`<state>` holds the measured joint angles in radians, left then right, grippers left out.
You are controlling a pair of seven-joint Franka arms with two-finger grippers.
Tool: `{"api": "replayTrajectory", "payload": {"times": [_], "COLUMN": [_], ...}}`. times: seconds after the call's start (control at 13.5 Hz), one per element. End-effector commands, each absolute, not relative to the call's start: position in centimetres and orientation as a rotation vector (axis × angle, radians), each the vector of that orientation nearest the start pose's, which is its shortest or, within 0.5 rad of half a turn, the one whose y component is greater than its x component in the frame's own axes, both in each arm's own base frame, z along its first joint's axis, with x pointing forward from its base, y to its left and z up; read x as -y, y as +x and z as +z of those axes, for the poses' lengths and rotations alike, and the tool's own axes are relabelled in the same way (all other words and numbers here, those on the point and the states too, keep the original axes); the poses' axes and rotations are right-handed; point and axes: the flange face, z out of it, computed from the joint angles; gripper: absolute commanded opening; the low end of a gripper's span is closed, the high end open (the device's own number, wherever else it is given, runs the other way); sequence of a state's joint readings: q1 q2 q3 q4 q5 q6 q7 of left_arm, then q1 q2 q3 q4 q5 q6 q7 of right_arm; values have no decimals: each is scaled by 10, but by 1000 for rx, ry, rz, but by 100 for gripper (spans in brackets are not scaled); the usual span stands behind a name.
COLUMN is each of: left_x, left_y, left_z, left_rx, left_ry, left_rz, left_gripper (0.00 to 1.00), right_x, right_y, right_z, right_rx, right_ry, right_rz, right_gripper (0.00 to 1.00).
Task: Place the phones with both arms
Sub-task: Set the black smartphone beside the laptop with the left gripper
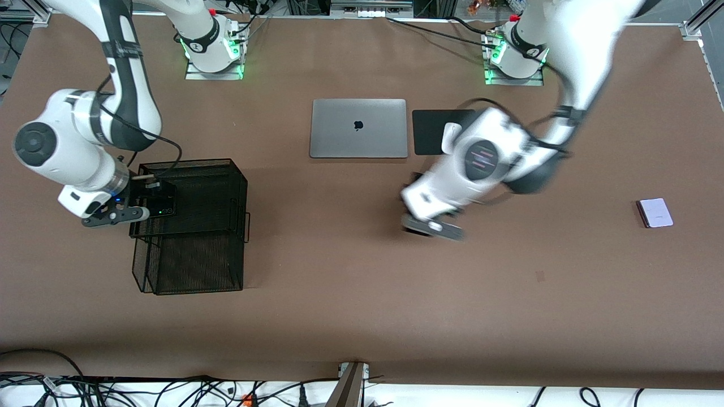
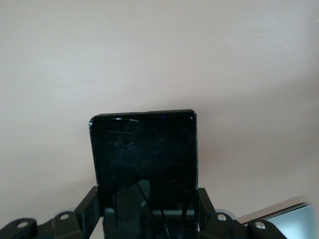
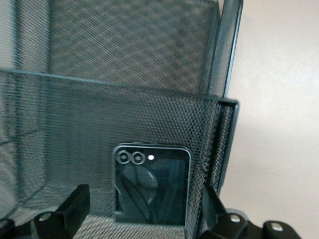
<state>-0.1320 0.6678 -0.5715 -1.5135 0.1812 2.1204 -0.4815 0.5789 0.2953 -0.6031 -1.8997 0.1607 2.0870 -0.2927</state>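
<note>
Black wire mesh forms the two-tier basket [image 1: 189,226] toward the right arm's end of the brown surface [image 1: 350,294], and the right hand [image 1: 148,199] sits over its upper tier. In the right wrist view that hand's fingers [image 3: 75,206] are spread apart, with the small squarish black phone [image 3: 152,185] lying between them on the mesh floor, touched by neither; its twin camera rings point up toward the wrist. Nearer the middle, close to the robots' bases, a closed silver laptop [image 1: 358,128] lies flat, and beside it, toward the left arm's end, is a black mouse pad [image 1: 434,131] carrying a white mouse [image 1: 450,137], partly covered by the left arm. The left hand [image 1: 432,226] hangs over the bare surface, nearer the front camera than the pad. In the left wrist view its fingers [image 2: 89,209] are pressed against the two long edges of the long slim black phone [image 2: 144,159], which juts straight out from the hand with its glossy face toward the camera. Well apart, near the left arm's end of the surface, the pale lavender phone [image 1: 655,213] lies flat by itself.
</note>
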Motion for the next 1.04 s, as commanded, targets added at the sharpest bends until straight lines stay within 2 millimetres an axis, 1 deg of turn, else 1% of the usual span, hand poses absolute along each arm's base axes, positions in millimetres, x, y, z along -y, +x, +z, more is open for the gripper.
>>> {"api": "replayTrajectory", "payload": {"times": [0.0, 0.15, 0.22, 0.3, 0.37, 0.44, 0.52, 0.59, 0.67, 0.74, 0.81, 0.89, 0.96], "left_x": [428, 441, 446, 447, 454, 458, 459, 454, 449, 438, 420, 391, 355], "left_y": [571, 561, 555, 555, 551, 547, 547, 550, 555, 562, 572, 586, 602], "left_z": [279, 244, 225, 208, 193, 183, 180, 184, 201, 220, 243, 268, 287], "left_rx": [-248, -156, -110, -37, -1, 43, 55, 52, 57, 70, 87, 109, 105], "left_ry": [-3311, -3323, -3325, -3327, -3322, -3307, -3289, -3284, -3277, -3242, -3199, -3164, -3133], "left_rz": [154, 198, 222, 205, 177, 148, 130, 128, 113, 131, 152, 165, 188], "left_gripper": [20, 20, 20, 20, 21, 36, 99, 100, 100, 100, 100, 100, 100], "right_x": [-16, -20, -22, -26, -28, -30, -30, -32, -34, -36, -38, -41, -47], "right_y": [620, 624, 626, 625, 626, 626, 626, 626, 626, 626, 626, 626, 626], "right_z": [418, 440, 446, 448, 451, 450, 450, 450, 449, 450, 449, 449, 447], "right_rx": [265, 212, 181, 142, 103, 71, 42, 17, -2, -17, -18, -14, -6], "right_ry": [-3123, -3127, -3131, -3133, -3138, -3140, -3140, -3140, -3140, -3140, -3138, -3137, -3137], "right_rz": [117, 126, 122, 127, 120, 121, 123, 121, 126, 122, 124, 124, 125], "right_gripper": [100, 100, 100, 100, 100, 100, 100, 100, 100, 100, 100, 100, 100]}}
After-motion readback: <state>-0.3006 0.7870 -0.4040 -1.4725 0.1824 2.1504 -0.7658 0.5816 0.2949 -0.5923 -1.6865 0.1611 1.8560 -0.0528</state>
